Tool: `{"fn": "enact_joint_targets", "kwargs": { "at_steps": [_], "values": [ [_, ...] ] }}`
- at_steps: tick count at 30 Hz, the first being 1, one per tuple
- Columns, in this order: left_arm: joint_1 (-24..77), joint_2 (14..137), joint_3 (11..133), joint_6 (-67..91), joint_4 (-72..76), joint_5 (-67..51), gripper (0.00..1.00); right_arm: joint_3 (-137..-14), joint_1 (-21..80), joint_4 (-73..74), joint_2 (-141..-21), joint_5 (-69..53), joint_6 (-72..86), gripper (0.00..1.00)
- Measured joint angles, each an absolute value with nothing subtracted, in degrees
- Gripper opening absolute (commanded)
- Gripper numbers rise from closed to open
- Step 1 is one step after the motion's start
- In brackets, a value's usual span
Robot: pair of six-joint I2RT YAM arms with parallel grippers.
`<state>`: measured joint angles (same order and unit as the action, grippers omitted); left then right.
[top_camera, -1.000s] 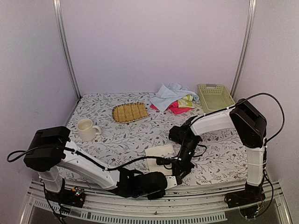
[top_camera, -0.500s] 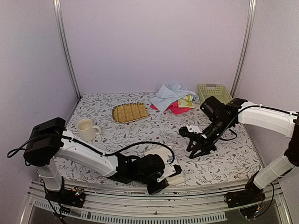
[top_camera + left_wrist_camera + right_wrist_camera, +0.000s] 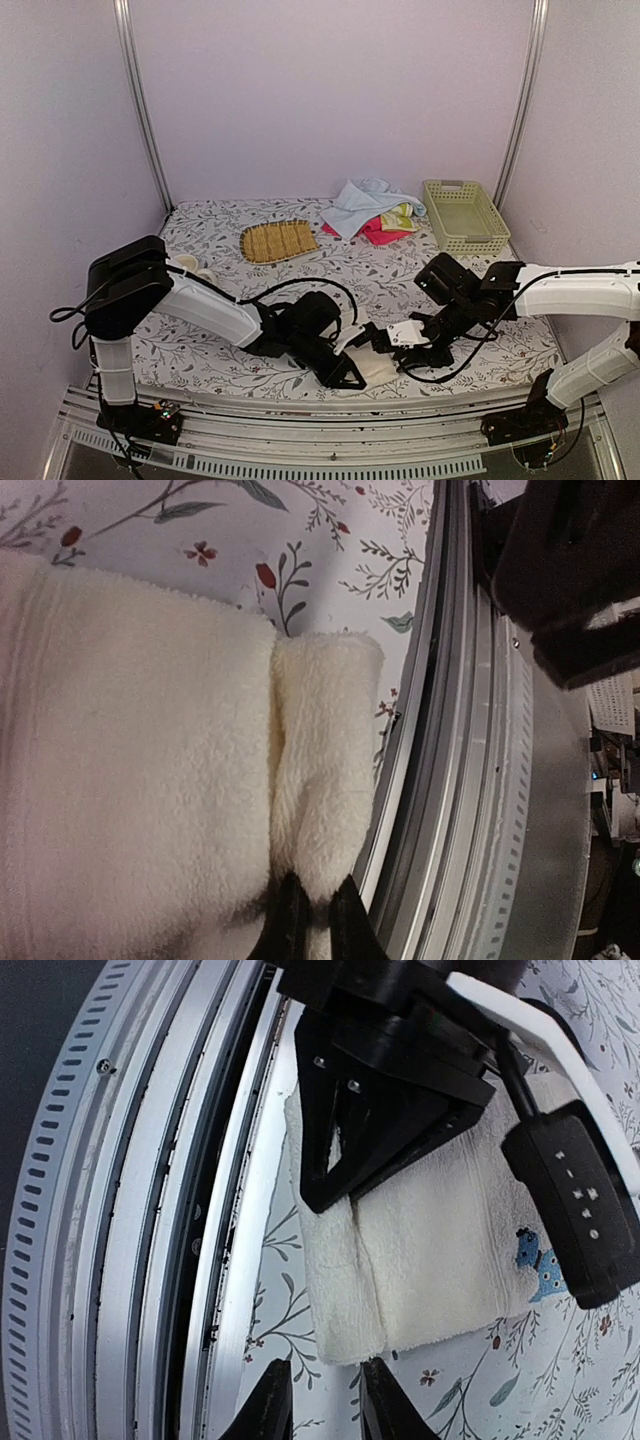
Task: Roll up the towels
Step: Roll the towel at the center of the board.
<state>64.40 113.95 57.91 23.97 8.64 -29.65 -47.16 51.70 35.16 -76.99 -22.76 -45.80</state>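
pinching one cream towel [image 3: 150, 780], three towels [image 3: 372, 212] heaped

Under the left gripper [image 3: 315, 920] and right gripper [image 3: 325, 1405] lies a table [image 3: 300, 275] whose white top is printed with grey vines and small red flowers. Just on their near side runs a slotted metal rail [image 3: 300, 450]. Far beyond them stand plain lilac walls [image 3: 330, 90], evenly lit, with a metal post [image 3: 140, 100] in each back corner.

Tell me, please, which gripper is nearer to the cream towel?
Left. The left gripper pinches the rolled edge of the cream towel; the right gripper sits open just off its end.
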Motion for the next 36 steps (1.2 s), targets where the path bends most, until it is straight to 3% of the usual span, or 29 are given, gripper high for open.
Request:
{"fn": "enact_joint_targets", "kwargs": {
  "at_steps": [9,16,21,23,25,33,36],
  "values": [
    [62.54,115.22,56.75,30.30,12.64,-34.83,0.00,-46.61,59.46,27.90,-83.37,-16.25,-46.37,0.35],
    [61.93,115.63,56.27,31.57,13.82,-36.42,0.00,-46.13,61.84,23.07,-88.33,-12.75,-47.24,0.35],
    [61.43,116.16,56.45,31.55,14.13,-37.67,0.00,-46.11,62.30,19.77,-91.94,-10.02,-47.64,0.21],
    [61.28,116.20,56.45,31.51,14.15,-37.95,0.06,-46.24,62.30,18.90,-92.62,-9.54,-47.94,0.11],
    [61.19,115.98,56.23,31.18,14.15,-37.69,0.15,-46.57,62.30,19.00,-92.75,-9.58,-48.16,0.07],
    [61.73,101.54,43.24,29.41,14.37,-25.12,0.37,-49.82,61.80,24.16,-94.65,-16.12,-47.97,0.04],
    [63.16,92.73,35.79,28.99,15.20,-16.69,0.38,-52.97,60.23,29.30,-97.10,-21.58,-47.81,0.04]
  ]
}}
